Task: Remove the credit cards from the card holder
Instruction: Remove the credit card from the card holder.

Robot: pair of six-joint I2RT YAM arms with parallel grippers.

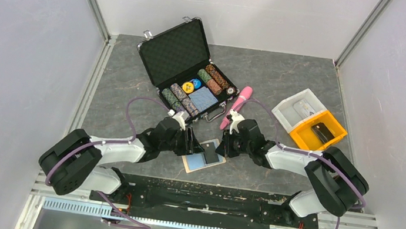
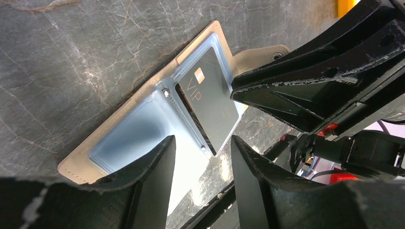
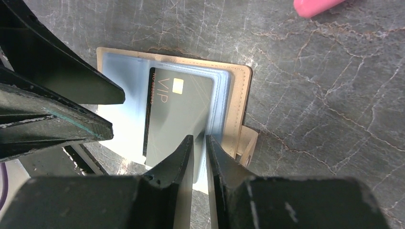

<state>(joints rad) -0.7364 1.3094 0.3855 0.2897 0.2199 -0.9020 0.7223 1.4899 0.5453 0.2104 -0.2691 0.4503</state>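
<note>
Right gripper [image 3: 199, 139] pinches a dark card [image 3: 179, 119] in the tan card holder [image 3: 241, 90]; left gripper [image 2: 203, 140] spread just beside it

An open black case [image 1: 176, 49] lies at the far middle of the grey marbled surface [image 1: 289, 72], its lid tilted back. Rows of poker chips [image 1: 182, 99] and a blue patterned rectangle [image 1: 204, 98] fill its tray. A pink object [image 1: 241, 102] lies just right of it. Further right, a clear tray [image 1: 299, 109] touches an orange bin [image 1: 304, 141] holding a dark item [image 1: 323, 132].
</note>
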